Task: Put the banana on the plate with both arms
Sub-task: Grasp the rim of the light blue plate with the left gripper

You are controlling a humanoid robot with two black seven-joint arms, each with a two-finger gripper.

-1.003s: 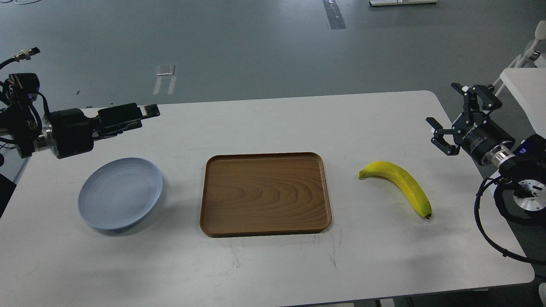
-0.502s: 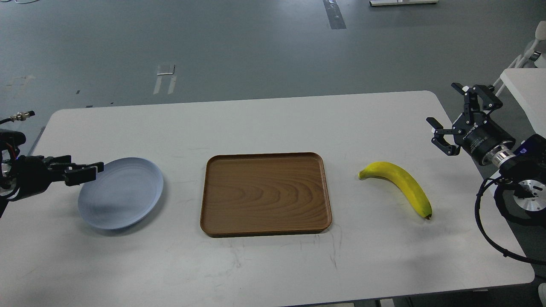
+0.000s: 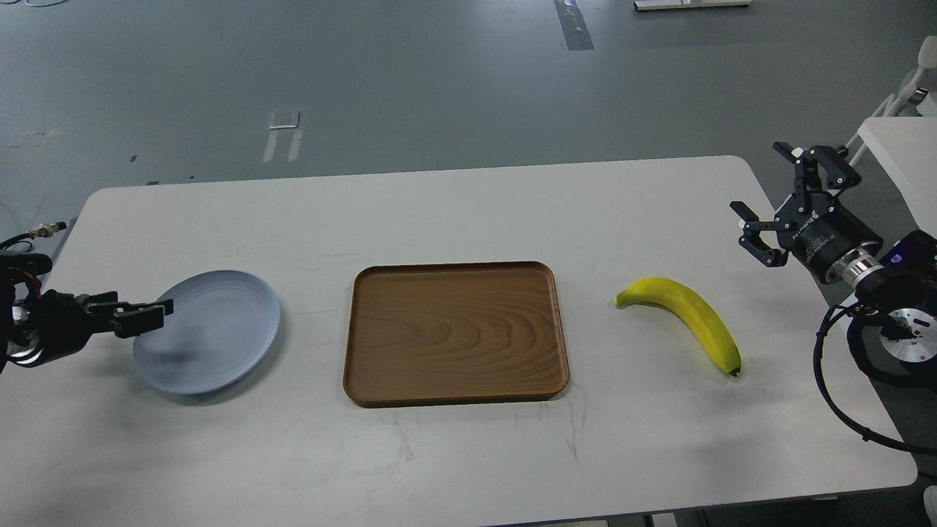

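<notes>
The yellow banana (image 3: 688, 315) lies on the white table (image 3: 454, 454) at the right, its dark tip toward the front. The pale blue-grey plate (image 3: 219, 329) sits at the left. My left gripper (image 3: 143, 317) comes in low from the left edge, and its fingertips are over the plate's left rim; its fingers are seen side-on, and I cannot tell whether they touch or grip the rim. My right gripper (image 3: 760, 179) is open and empty, above the table's right edge, behind and to the right of the banana.
A brown rectangular wooden tray (image 3: 455, 333) lies in the middle between plate and banana. Another white table (image 3: 897, 150) and a chair stand off the far right. Grey floor lies beyond the table's back edge.
My left arm has swung down from above the table's back left to the plate's left rim, then sunk slightly lower. The right arm, banana and plate have barely moved.
</notes>
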